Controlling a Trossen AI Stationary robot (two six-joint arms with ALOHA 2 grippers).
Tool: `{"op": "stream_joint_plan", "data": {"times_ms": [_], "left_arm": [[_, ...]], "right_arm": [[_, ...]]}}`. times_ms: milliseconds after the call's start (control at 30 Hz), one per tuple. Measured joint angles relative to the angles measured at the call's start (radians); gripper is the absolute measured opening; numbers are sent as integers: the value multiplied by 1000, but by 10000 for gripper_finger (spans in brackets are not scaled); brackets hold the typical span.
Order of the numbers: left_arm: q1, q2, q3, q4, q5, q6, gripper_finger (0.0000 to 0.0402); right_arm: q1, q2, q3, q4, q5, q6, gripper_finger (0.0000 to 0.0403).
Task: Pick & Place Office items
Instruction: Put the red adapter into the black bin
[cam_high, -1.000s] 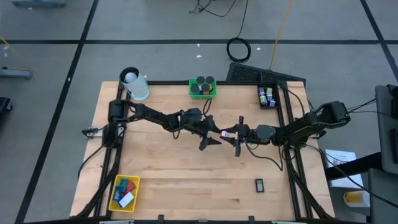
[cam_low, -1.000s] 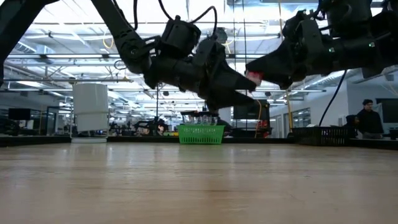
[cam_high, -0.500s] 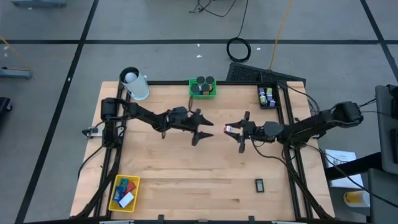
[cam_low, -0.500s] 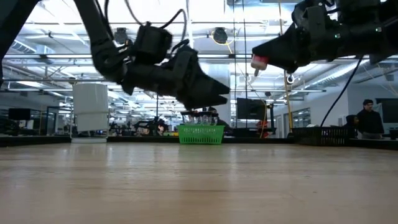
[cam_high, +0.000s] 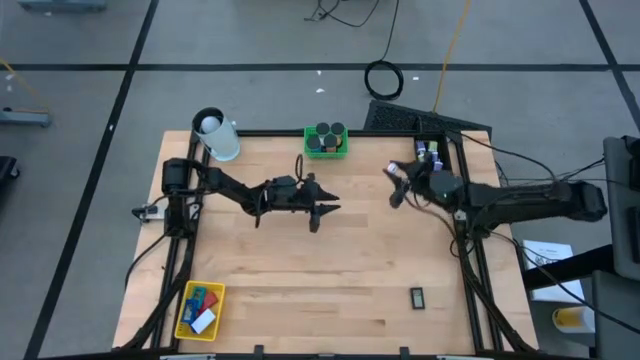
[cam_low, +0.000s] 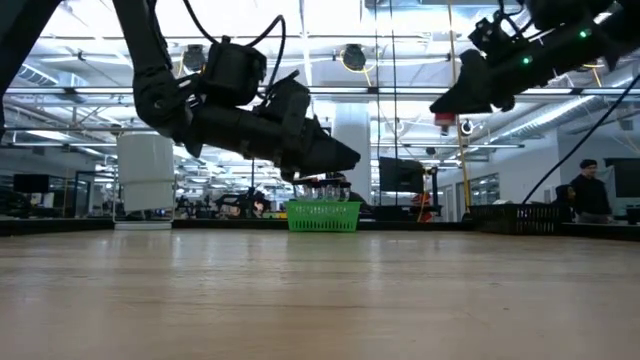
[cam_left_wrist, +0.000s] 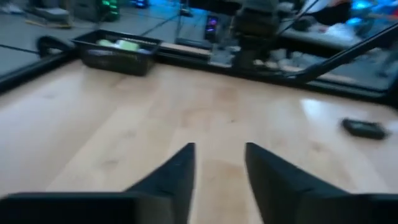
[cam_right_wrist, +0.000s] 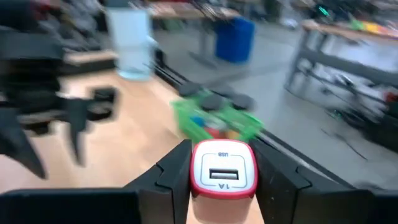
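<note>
My right gripper (cam_high: 392, 186) is raised over the table's far right part, near the black tray (cam_high: 428, 155) of small coloured bits. It is shut on a white block with a red rim and a slot in its face (cam_right_wrist: 222, 171). My left gripper (cam_high: 327, 210) hangs open and empty above the table's middle (cam_left_wrist: 217, 168). In the green basket (cam_high: 326, 141) at the far edge stand short black cylinders. The yellow basket (cam_high: 200, 308) at the near left corner holds red, blue and white blocks. A small black piece (cam_high: 418, 296) lies flat on the near right part. My right gripper pinches the white, red-rimmed block by its two opposite sides (cam_right_wrist: 193, 174), one finger (cam_right_wrist: 171, 171) on each. The slotted face points back, toward the wrist. The block is lifted clear of the table.
A large white cylinder with a black ring (cam_high: 215, 135) stands at the far left corner. Black rails (cam_high: 470, 250) run along the table's left and right sides. Bare wood lies between the arms and toward the near edge. A person (cam_low: 595, 195) stands far behind the table.
The two grippers were close together over the table's middle, with the block between them. My right gripper has since carried the block away toward the far right, near the black tray. My left gripper has drawn back toward the left, empty.
</note>
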Motion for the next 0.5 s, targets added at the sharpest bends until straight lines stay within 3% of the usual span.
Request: {"op": "stream_joint_plan", "data": {"times_ms": [200,333,500], "left_arm": [[-8,0,-39,73,-17,20,19],[-11,1,-58,92,-14,29,17],[-22,1,-61,86,-37,64,17]], "right_arm": [[-159,-22,166,-365,44,16,125],[-316,15,257,-555,69,95,125],[-506,121,340,-658,-26,174,125]]}}
